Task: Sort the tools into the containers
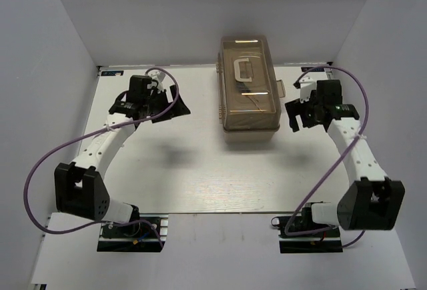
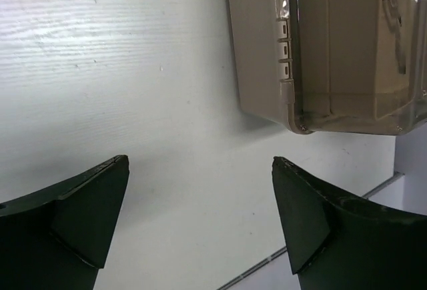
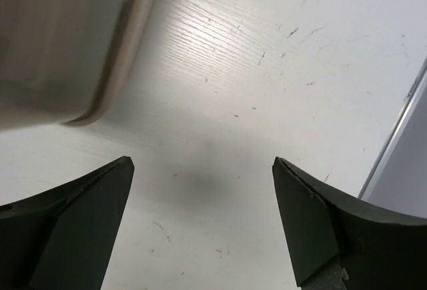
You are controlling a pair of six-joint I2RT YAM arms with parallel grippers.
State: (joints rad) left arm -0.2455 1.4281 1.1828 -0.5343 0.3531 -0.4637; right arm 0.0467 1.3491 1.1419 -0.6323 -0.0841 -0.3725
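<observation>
Left gripper [image 2: 200, 163]: spread wide, holding nothing, over table [image 2: 100, 70].
Toolbox [image 1: 248, 90]: lid shut, between both grippers, nearer the right one; likely rigid, smooth-sided, fairly heavy.
Hold: probably pale handle [image 1: 245, 70].
Right gripper [image 3: 203, 163]: spread, empty.

table [image 1: 200, 177]: white, wood-grained | on it: closed toolbox [image 1: 249, 90], far centre

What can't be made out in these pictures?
- Top view: what lies inside the toolbox; its tinted lid shows only dim shapes, too small to name.
- Left wrist view: most of the toolbox, cut off by top and right edges.
- Right wrist view: the toolbox corner, blurred, cut by the left edge.
</observation>
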